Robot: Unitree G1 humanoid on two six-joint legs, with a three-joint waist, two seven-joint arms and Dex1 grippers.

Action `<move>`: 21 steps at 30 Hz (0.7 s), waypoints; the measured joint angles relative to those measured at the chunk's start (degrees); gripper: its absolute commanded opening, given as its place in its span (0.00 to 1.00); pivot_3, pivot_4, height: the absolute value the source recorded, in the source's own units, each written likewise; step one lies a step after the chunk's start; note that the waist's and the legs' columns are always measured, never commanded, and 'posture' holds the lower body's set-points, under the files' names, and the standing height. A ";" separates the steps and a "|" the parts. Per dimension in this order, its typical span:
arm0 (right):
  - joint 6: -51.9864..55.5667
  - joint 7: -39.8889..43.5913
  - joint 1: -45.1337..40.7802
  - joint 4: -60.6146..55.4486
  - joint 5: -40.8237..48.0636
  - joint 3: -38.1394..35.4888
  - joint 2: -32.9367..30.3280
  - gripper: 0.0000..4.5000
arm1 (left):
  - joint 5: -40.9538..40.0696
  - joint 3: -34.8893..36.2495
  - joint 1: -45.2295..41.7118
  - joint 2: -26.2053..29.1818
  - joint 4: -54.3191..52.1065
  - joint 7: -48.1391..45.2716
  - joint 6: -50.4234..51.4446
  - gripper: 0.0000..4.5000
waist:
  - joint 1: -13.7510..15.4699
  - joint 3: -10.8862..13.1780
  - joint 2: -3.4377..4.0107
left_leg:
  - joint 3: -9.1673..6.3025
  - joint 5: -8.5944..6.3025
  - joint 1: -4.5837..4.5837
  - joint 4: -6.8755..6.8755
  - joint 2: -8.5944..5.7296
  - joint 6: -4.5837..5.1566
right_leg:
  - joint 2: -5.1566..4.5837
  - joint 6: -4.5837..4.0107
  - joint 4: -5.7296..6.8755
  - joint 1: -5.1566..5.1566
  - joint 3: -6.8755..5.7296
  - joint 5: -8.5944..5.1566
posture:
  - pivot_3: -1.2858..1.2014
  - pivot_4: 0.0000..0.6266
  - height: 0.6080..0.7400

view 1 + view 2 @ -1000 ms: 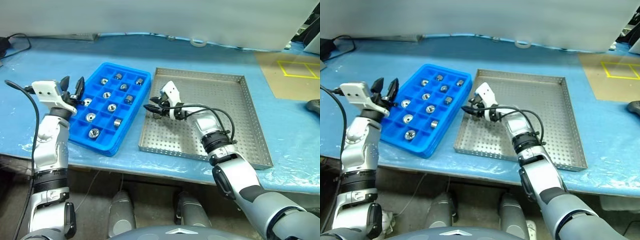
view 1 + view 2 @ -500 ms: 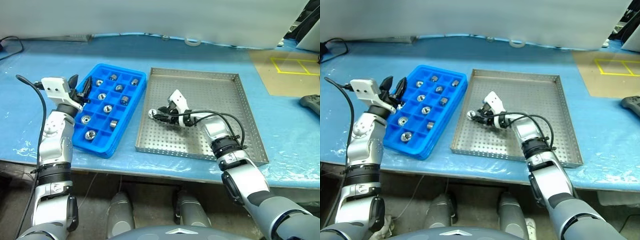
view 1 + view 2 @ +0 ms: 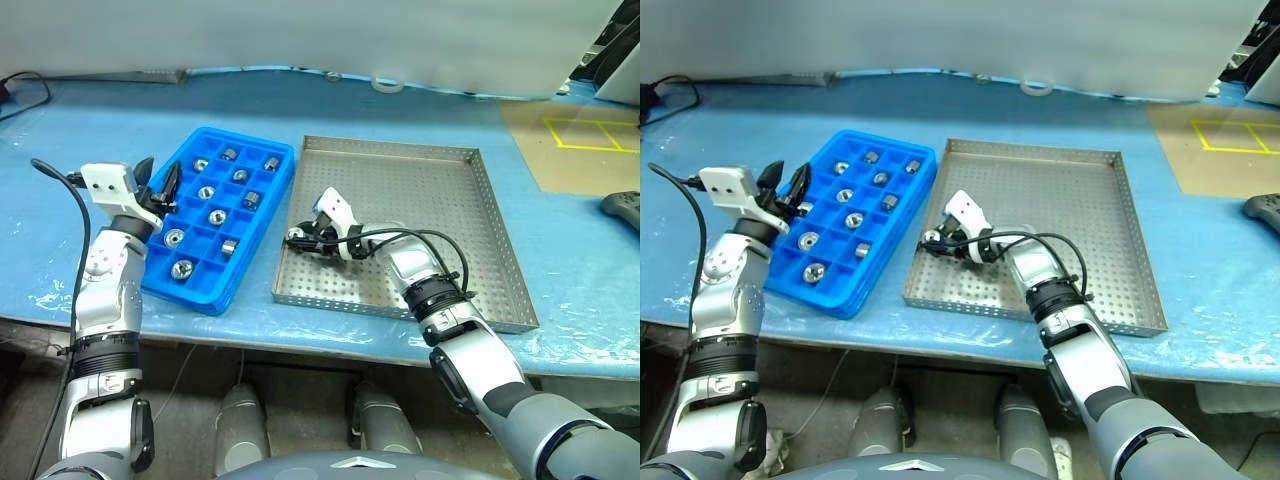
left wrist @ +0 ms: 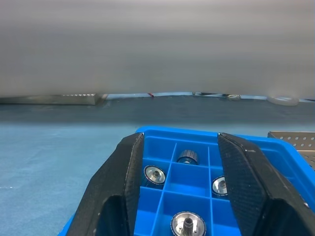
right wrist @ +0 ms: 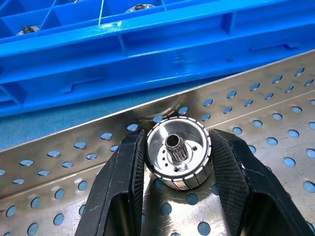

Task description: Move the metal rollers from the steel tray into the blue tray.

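A shiny metal roller (image 5: 178, 152) stands on the perforated floor of the steel tray (image 3: 430, 190), close to its left wall. My right gripper (image 3: 299, 239) is shut on this roller, with a black finger pressed against each side. The blue tray (image 3: 214, 299) lies just left of the steel tray, with several metal rollers (image 3: 217, 216) in its compartments. Over the blue tray's left edge, my left gripper (image 3: 160, 178) hovers open and holds nothing. Rollers show between its fingers (image 4: 123, 172) in the left wrist view.
Both trays rest on a table covered with a blue sheet. A white tape ring (image 3: 385, 84) lies at the back. A brown board with yellow markings (image 3: 580, 140) and a black object (image 3: 622, 205) are at the right. A black cable (image 3: 20, 85) lies at the far left.
My right gripper has sunk towards the steel tray's floor near its left wall, and its fingers have narrowed onto the roller. The left arm has moved a little.
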 measured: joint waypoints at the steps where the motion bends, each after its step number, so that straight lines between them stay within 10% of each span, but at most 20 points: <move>1: 0.23 0.12 -0.23 0.42 0.39 -0.54 0.14 0.36 | -0.02 0.18 0.52 0.01 -0.61 0.33 0.02 0.56 | 0.02 0.00 0.00 | 0.00 0.00 -0.01 0.00 0.00 0.00 | 0.00 0.00 0.00 -0.01 0.00 0.00 | 0.45 0.24 1.00; 21: -3.86 2.87 -16.13 10.19 7.90 -4.49 15.27 0.36 | -4.78 14.57 15.76 -2.71 -19.94 14.56 0.25 0.56 | 4.36 0.04 -0.09 | -0.19 0.08 -0.15 -0.43 0.02 -0.16 | -0.03 -0.09 -0.20 -0.09 -0.22 -0.09 | 0.61 0.24 1.00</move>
